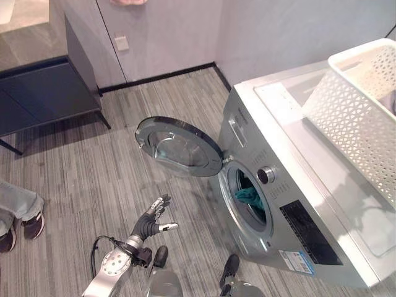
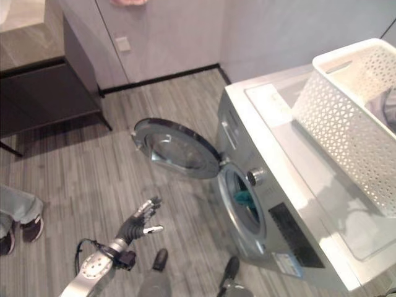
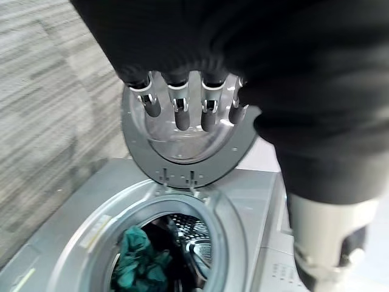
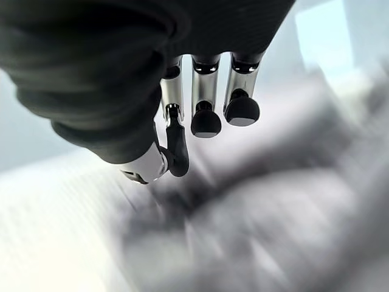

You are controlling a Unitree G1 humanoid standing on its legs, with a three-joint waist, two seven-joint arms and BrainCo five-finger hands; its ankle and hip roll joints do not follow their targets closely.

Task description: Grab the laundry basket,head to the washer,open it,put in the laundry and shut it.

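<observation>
A silver washer stood with its round door swung wide open, teal laundry partly visible inside the dark drum. The white laundry basket sat on top, cut off at the edge. The left robot hand hovered empty, fingers loosely spread. The right robot hand moved quickly, holding nothing, against a blurred background.

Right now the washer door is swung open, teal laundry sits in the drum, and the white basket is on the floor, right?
Not quite. The washer door is open and teal laundry sits in the drum, but the white basket stands on top of the washer, not on the floor, as the left eye view shows.
</observation>
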